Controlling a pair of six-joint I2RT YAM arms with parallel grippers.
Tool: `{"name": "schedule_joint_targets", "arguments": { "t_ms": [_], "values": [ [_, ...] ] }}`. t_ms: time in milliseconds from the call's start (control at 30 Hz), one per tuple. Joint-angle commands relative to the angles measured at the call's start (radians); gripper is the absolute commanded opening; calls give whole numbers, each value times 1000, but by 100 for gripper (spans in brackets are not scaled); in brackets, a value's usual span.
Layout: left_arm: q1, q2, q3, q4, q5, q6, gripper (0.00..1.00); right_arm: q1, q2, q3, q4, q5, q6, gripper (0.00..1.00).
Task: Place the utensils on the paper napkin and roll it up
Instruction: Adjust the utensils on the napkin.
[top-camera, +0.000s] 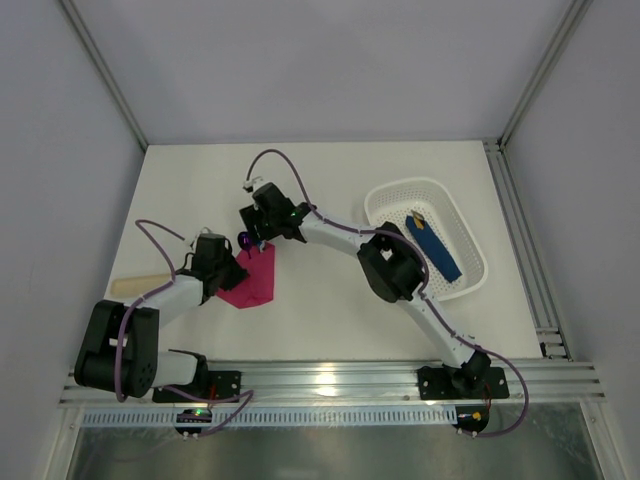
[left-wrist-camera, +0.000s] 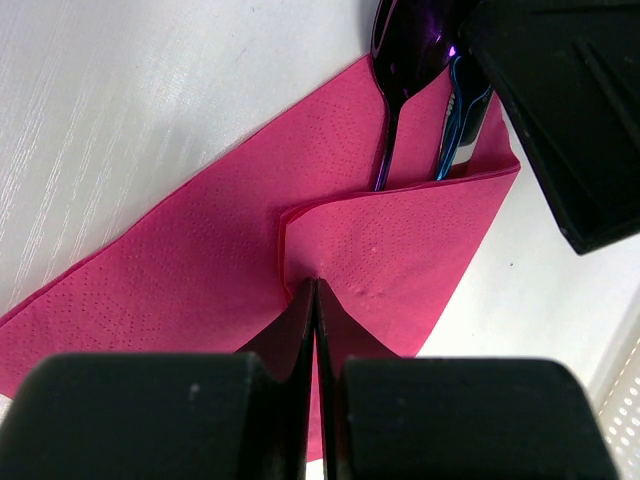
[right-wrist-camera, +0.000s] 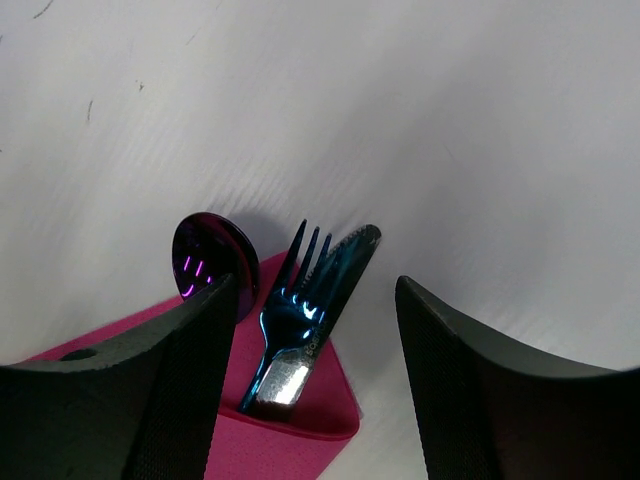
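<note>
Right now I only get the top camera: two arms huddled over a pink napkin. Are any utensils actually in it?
Observer: Yes. The right wrist camera shows a spoon, fork and knife poking out from under a folded flap of the napkin.
Operator: What keeps the flap folded?
Observer: The left fingers, shut on the flap's edge.
Operator: And the other arm?
Observer: The right fingers are open, one on each side of the utensil heads.
</note>
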Motion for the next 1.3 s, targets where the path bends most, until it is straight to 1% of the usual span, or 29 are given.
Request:
{"name": "schedule_joint_targets", "arguments": {
  "t_ms": [0,67,167,300,500,700,733,833,1133,1200,1233,1267],
  "values": [
    [4,7,-31,-59,-10,28,0,-4,-98,-41,44,-1,-4,69],
    [4,6,-33,-60,-12,28,0,-9,-121,-53,44,-1,5,71],
    [4,0,-33,-63,-12,30,0,-21,-147,-90,53,-44,16,72],
    [4,-5,-37,-63,-12,30,0,-43,-167,-104,47,-79,24,72],
    [4,-14,-39,-62,-12,26,0,-43,-182,-124,18,-131,22,72],
    [4,-49,-40,-65,-12,28,0,-41,-276,-277,102,-177,59,72],
    [4,-53,-40,-66,17,26,0,-43,-303,-317,120,-182,68,72],
    [4,-66,-37,-68,19,23,0,-43,-334,-362,136,-196,70,71],
    [4,-112,-30,-95,4,20,0,-50,-345,-368,116,-202,58,71],
    [4,-114,-19,-106,4,16,10,-49,-344,-371,118,-205,58,71],
    [4,-109,-14,-120,4,16,14,-50,-344,-371,118,-208,55,71],
    [4,-105,-7,-123,-22,16,15,-50,-342,-371,118,-214,53,71]
  ]
}}
